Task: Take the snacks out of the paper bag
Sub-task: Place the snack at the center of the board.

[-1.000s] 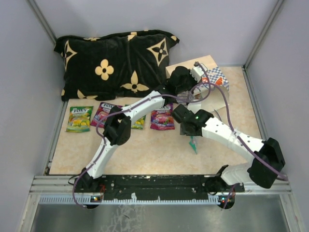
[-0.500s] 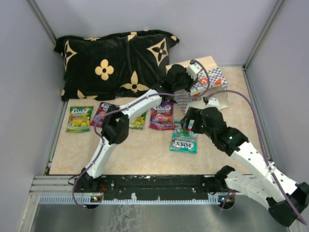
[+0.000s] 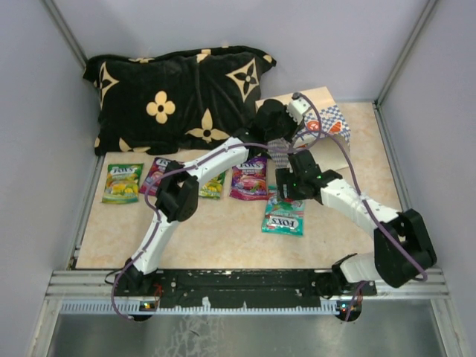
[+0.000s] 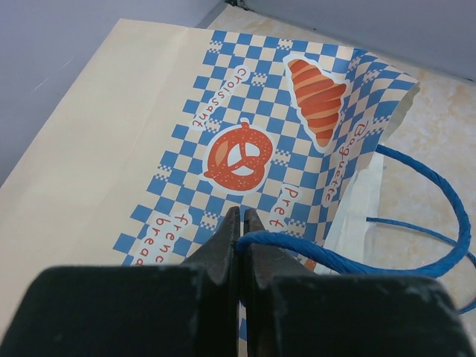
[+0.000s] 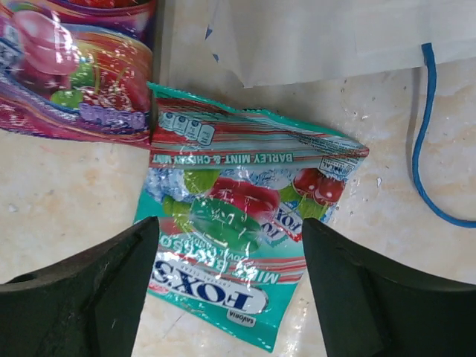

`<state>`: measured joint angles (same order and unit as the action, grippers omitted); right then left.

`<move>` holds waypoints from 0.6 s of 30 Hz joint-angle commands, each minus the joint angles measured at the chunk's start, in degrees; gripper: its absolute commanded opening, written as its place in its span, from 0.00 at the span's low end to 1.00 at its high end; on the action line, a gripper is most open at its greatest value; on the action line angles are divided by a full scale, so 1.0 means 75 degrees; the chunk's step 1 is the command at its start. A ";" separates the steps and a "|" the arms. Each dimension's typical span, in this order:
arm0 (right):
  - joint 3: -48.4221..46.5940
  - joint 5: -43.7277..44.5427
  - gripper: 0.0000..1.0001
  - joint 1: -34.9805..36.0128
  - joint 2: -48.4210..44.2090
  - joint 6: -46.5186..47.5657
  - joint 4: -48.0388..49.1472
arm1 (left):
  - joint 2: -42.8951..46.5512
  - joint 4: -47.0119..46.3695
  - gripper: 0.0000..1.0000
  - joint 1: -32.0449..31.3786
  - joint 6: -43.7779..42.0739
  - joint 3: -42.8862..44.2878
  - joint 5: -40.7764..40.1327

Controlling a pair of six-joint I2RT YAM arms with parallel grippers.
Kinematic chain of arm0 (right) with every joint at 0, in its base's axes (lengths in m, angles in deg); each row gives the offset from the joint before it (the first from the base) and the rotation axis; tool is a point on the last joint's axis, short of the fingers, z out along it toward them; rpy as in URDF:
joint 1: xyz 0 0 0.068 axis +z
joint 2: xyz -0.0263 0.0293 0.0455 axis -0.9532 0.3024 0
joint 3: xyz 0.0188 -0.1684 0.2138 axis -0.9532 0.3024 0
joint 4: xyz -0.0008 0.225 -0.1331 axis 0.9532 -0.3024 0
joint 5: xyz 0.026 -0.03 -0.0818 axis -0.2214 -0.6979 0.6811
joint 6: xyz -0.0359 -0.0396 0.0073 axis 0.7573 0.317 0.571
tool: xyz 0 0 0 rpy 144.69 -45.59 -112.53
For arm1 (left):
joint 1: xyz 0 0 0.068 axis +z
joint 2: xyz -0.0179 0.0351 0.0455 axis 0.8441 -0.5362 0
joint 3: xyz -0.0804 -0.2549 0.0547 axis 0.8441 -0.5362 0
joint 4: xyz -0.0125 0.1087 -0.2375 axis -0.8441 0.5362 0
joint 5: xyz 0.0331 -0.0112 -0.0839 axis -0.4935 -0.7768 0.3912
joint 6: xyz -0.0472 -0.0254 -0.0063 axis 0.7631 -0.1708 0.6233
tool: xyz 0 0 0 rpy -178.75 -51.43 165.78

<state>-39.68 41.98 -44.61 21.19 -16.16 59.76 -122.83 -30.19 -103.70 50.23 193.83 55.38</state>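
Your left claw point(image 4: 239, 223) pinched shut on bag point(image 4: 245, 111) handle point(image 4: 416, 260). Right claw point(image 5: 227, 230) wide open, empty, over teal packet point(image 5: 245, 186) flat on table point(image 5: 59, 208). Bag sits just past right claw, toward back; right arm's nearer.

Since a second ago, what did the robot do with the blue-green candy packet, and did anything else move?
The right gripper let go of the teal packet, which now lies flat on the table. That arm swung away, then came back; its gripper hangs open over the packet. The left gripper stayed shut on the blue cord handle of the paper bag. The other packets and cushion did not move.
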 commanded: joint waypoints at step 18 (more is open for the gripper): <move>0.2483 0.1862 0.86 0.0314 -0.0796 -0.4038 0.1288 | 0.0580 0.0195 0.00 0.0185 -0.0059 -0.0168 -0.0077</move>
<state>-28.18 51.70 -42.58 22.70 -30.39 69.73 -122.22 -29.16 -103.09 50.23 193.11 55.36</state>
